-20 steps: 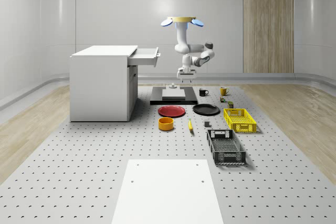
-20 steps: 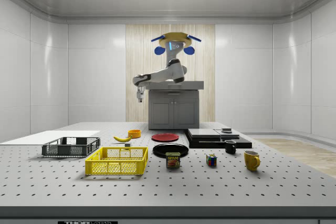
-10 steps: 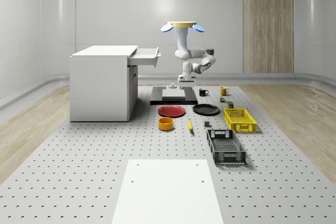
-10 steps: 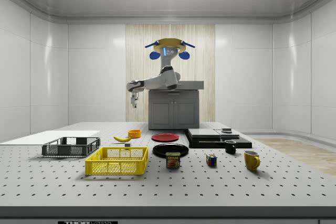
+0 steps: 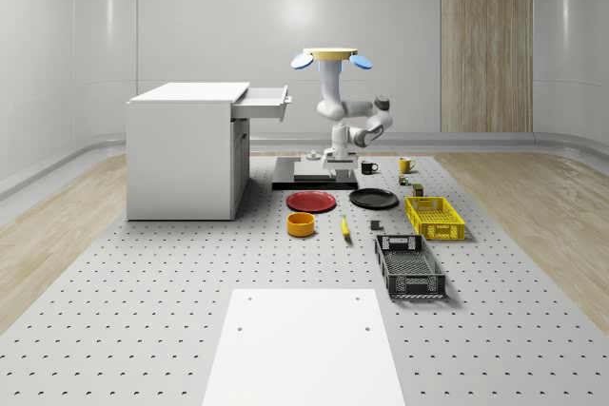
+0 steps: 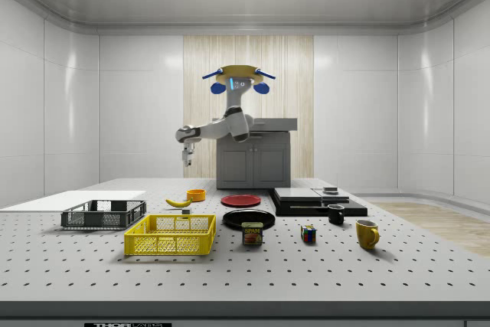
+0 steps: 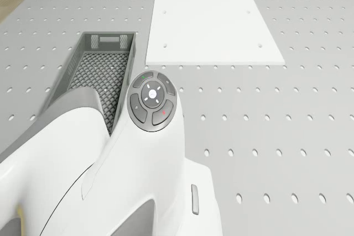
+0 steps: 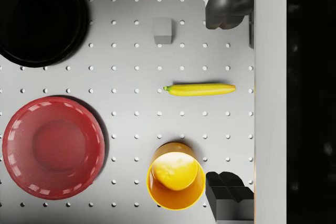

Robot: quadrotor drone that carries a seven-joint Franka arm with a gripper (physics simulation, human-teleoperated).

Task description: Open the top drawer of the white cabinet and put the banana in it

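The yellow banana [image 5: 344, 226] lies on the perforated table beside the orange bowl [image 5: 301, 223]; it also shows at the banana [image 6: 178, 202] and the banana [image 8: 199, 89]. The white cabinet [image 5: 181, 154] stands at the whole-scene view's left with its top drawer [image 5: 262, 102] pulled out. The drone [image 5: 330, 56] hovers over the table beyond the plates. Its arm hangs down with the gripper [image 6: 186, 160] well above the table. In the wrist view the gripper [image 8: 227, 100] is open, its fingers [image 8: 227, 4] wide apart, and the banana lies far below between them.
A red plate [image 5: 311, 202] and a black plate [image 5: 373, 199] lie near the banana. A yellow crate [image 5: 434, 217], a black crate [image 5: 408, 265], a black slab [image 5: 314, 173], two mugs [image 5: 369, 167] and a white board [image 5: 304, 344] share the table.
The drone has sunk a little and shifted toward the side view's left, away from the cabinet. The gripper came down and moved the same way, still open and empty.
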